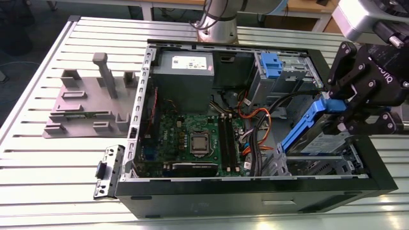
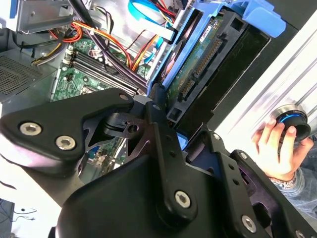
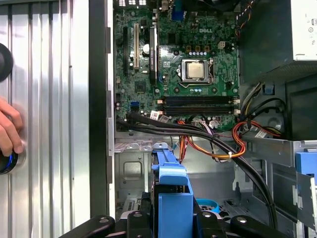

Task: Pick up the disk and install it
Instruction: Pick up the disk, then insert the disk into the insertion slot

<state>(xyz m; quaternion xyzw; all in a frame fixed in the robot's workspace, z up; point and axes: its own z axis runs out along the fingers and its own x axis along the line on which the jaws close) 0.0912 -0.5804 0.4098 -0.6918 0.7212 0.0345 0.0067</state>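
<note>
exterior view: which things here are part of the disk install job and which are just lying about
In the job:
the disk, tilted over the case's drive bay
gripper, shut on it
computer case

Lying about:
grey stand
loose bracket

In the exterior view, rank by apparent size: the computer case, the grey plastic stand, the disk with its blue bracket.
1. Computer case, largest by far.
2. Grey plastic stand.
3. Disk, smallest as seen; it is tilted and partly hidden by the hand, so its real size is unsure.

An open computer case [image 1: 255, 191] lies on the slatted table [image 1: 38, 153]; a grey plastic stand [image 1: 89, 103] sits beside it.
</note>
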